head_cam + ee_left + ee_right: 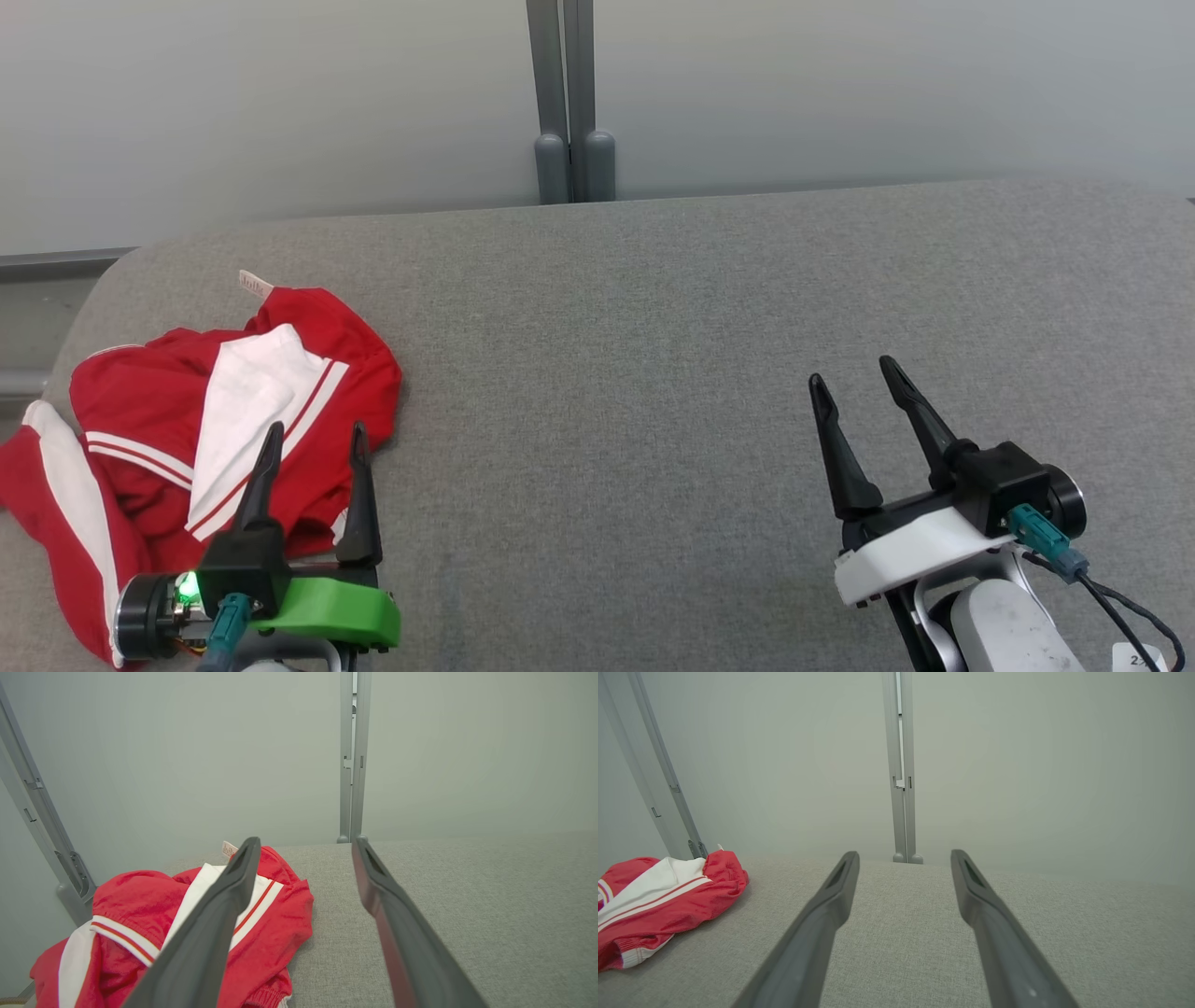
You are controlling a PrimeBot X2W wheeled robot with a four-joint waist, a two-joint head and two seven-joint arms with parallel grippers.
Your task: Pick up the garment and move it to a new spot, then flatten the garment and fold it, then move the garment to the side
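The left gripper (pixel 317 427), jaws wide and empty like the right gripper's (pixel 851 370), hangs over the crumpled red and white garment (pixel 140 411) at the worktop's (pixel 653 373) left end, so it should dip and pinch a thick fold.

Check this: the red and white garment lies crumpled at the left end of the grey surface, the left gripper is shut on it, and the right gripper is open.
One error: the left gripper is open, not shut on the garment; the left wrist view shows it spread wide, gripping nothing. The garment's place on the grey surface and the open right gripper are as stated.
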